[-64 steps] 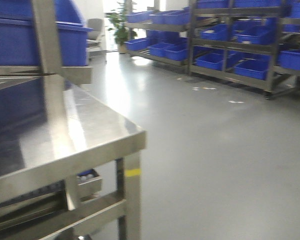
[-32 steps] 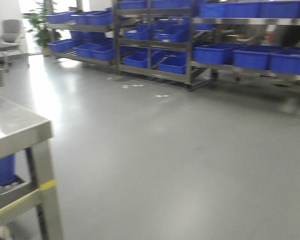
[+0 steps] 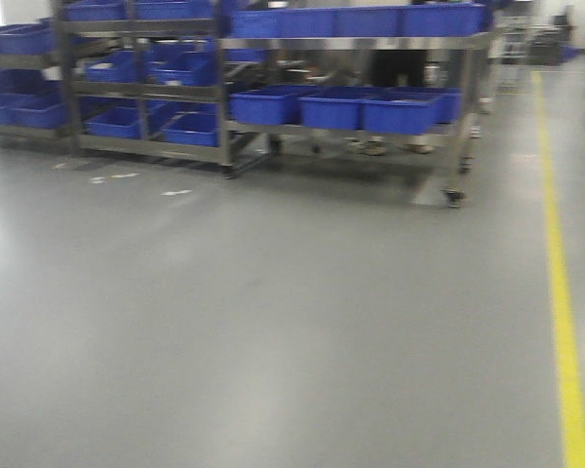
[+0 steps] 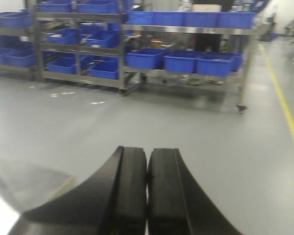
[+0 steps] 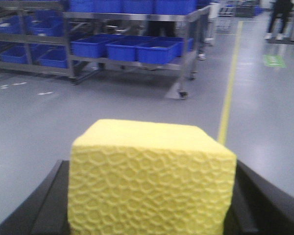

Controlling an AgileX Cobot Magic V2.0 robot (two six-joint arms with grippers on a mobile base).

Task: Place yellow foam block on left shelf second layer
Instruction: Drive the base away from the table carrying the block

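Observation:
The yellow foam block [image 5: 149, 147] fills the lower middle of the right wrist view, its front face dimpled. My right gripper [image 5: 151, 171] is shut on it, one black finger [image 5: 46, 203] on each side. In the left wrist view my left gripper [image 4: 147, 164] is shut, its two black pads pressed together with nothing between them. Neither gripper shows in the front view. Across the grey floor stand metal shelf racks with blue bins: one at the left [image 3: 127, 88] and a wider one to its right [image 3: 351, 107]. Both are far from the grippers.
A yellow line [image 3: 562, 292] runs along the floor at the right. The wider rack rests on caster wheels [image 3: 455, 198]. A green floor mark [image 5: 274, 60] and a standing person's legs [image 5: 276, 19] are far off at the right. White scraps [image 3: 175, 192] lie by the racks.
The front view has swung to the right: the steel table has left the frame, the racks have slid leftwards, and the yellow floor line has come into view.

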